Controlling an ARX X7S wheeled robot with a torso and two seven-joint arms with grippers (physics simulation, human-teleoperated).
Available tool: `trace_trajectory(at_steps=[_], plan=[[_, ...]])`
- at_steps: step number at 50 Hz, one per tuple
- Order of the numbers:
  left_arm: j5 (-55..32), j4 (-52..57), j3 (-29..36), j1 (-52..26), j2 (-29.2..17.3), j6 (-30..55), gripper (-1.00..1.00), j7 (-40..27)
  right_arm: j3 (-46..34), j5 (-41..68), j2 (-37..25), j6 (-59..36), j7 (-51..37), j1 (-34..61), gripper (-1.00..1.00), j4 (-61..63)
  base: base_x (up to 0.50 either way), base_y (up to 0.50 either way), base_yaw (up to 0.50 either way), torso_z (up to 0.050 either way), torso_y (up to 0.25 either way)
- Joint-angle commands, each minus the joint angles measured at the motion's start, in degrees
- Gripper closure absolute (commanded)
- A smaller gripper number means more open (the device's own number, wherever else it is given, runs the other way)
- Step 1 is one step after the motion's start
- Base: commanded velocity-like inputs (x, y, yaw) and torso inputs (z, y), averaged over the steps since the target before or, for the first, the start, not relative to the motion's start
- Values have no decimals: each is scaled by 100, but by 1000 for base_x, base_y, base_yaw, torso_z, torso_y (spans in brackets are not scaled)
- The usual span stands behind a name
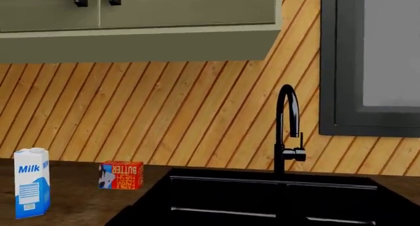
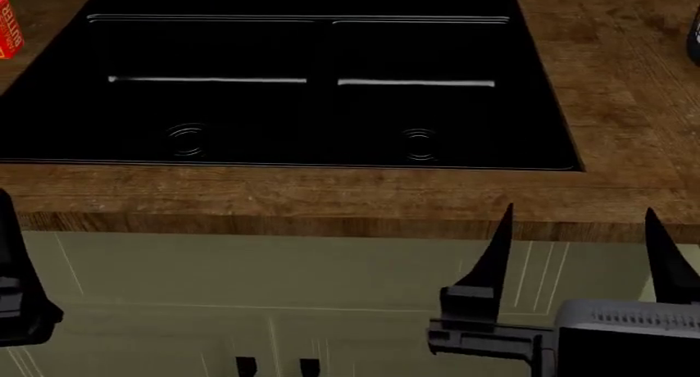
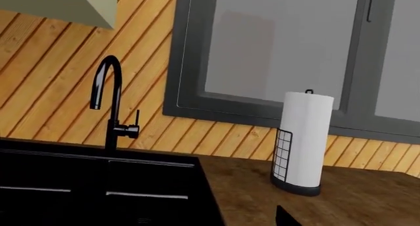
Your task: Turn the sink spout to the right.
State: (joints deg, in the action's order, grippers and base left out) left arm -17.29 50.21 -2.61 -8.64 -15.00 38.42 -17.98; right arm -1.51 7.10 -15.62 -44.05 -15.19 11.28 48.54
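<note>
One upright sink spout [image 1: 286, 127] arches toward the basin; right gripper [image 2: 579, 254] gapes, left's grip unseeable.

I see a diagonal-planked wooden wall [image 1: 164, 113] behind a wooden countertop [image 2: 328, 197]. Olive upper cabinets [image 1: 131, 19] fill the upper left of the left wrist frame; a dark-framed window [image 3: 288, 54] sits upper right.

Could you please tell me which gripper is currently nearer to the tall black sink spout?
Neither clearly. The right gripper hangs open before the counter edge, right of the black double-basin sink; the left barely shows, opposite. The tall, slim, glossy black spout stands behind the sink's middle.
</note>
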Motion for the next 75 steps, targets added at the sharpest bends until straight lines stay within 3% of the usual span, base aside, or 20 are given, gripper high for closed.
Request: trace_trajectory(at_steps=[1,29,75], plan=[[-106,118,-53,-102,-34,120,-100,-60,-47,23,-48,-166,-29,103,-100,118,0,0,0,0,0],[-138,72,148,47,-91,-250,-100,-52,-38,103,-115,366,25,-156,-100,-2,45,81,0,0,0],[-248,-39,257,60,-201,-340,-100,-239,109,322,-142,455,-52,-250,-100,-37,375,143,0,0,0]])
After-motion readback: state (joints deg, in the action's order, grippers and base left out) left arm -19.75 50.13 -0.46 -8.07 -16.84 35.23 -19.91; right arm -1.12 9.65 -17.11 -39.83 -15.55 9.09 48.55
